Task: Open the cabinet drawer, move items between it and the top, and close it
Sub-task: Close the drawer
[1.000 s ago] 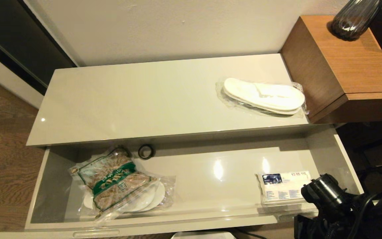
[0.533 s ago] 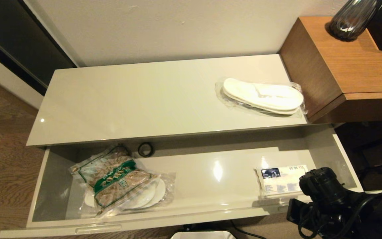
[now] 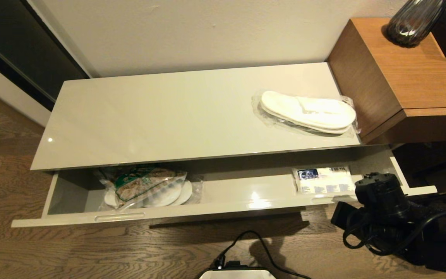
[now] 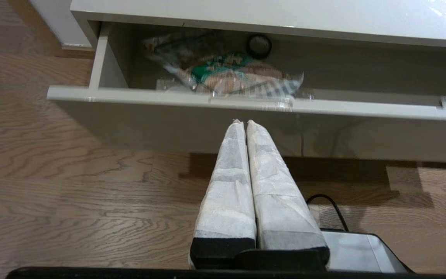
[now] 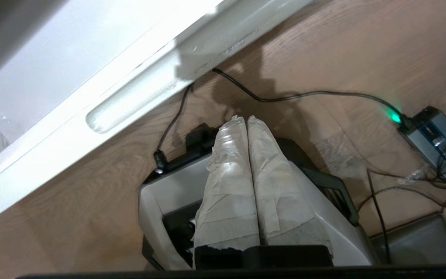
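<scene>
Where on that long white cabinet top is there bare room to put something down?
The top is bare from its left end to the wrapped slippers, which crowd the right end beside the brown wooden block.

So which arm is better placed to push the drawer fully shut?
Probably left. The left end effector, shut, points straight at the drawer front, close to it. The right end effector, also shut, points at the floor.

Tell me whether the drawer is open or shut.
Partly open. The drawer sticks out from under the cabinet top, and the food bag and tissue pack inside show.
</scene>
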Tool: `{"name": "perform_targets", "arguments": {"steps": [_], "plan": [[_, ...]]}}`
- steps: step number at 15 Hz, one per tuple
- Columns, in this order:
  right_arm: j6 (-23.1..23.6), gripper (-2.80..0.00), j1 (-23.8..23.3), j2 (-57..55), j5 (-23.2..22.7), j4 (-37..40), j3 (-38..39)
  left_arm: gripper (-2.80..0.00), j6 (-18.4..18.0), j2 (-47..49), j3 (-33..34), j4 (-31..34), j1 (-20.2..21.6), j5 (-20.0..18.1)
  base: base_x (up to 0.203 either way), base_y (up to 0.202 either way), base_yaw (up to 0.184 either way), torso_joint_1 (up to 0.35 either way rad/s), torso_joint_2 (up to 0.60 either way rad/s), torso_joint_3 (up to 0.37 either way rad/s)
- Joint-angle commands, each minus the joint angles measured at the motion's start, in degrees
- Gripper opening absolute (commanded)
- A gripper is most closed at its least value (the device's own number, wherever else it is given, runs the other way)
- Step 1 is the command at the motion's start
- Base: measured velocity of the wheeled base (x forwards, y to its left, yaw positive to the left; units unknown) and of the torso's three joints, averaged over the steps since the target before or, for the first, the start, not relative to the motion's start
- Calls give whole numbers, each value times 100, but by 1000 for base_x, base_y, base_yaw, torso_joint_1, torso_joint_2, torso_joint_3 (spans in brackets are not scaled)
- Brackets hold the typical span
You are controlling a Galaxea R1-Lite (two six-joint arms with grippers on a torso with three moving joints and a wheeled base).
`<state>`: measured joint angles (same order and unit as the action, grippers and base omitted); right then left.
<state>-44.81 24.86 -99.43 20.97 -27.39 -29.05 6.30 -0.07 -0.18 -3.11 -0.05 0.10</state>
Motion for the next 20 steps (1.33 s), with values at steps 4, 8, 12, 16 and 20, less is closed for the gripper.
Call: {"name": "perform_targets", "arguments": {"steps": [4, 8, 12, 16, 20], "plan": [[522, -280, -551, -74, 21, 481, -1328, -280, 3, 7, 1, -6, -4, 8, 0, 0, 0, 0, 0, 0], [582, -280, -850, -867, 276, 477, -1664, -280, 3, 7, 1, -6, -4, -1, 0, 0, 0, 0, 0, 0], [602, -280, -865, -420, 387, 752, -1823, -280, 3, 7, 1, -6, -4, 8, 0, 0, 0, 0, 0, 0], [576, -280, -881, -852, 479, 700, -2206, -280, 3, 7, 1, -6, -4, -1, 0, 0, 0, 0, 0, 0], [599, -280, -880, -503, 525, 767, -2259, -280, 3, 7, 1, -6, -4, -1, 0, 0, 0, 0, 0, 0]]}}
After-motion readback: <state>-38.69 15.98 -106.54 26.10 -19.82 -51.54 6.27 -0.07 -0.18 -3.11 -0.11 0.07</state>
